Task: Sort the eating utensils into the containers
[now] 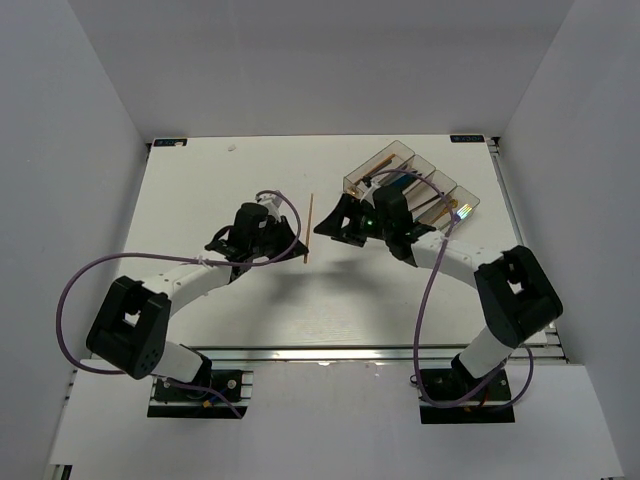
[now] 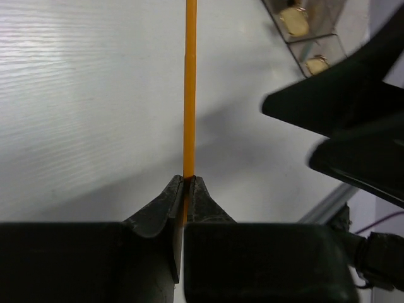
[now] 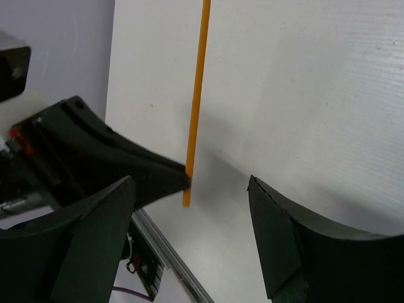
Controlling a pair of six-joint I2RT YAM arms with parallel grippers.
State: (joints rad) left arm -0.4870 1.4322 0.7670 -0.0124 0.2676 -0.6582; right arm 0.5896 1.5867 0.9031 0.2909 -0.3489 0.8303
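One chopstick (image 2: pixel 189 95) is pinched by the left fingers (image 2: pixel 158 211), plain only wrist-side.

White table (image 1: pixel 190 200), matte, faint grain in wrist views. White walls (image 1: pixel 70 120) enclose it left, right, back. Metal rail (image 1: pixel 330 353) along near edge. Black brackets (image 1: pixel 170 142) at far corners. Small white speck (image 1: pixel 232 147) near far-left corner

The top view looks down from above and behind the arm bases and takes in the whole table (image 1: pixel 200 190). Each wrist view sits close behind its own jaws, low over the table: left gripper (image 2: pixel 185 182), right gripper (image 3: pixel 191 180). All three views share the chopstick (image 1: pixel 308 228) (image 2: pixel 189 95) (image 3: pixel 197 95), which lies at the centre of the top frame.
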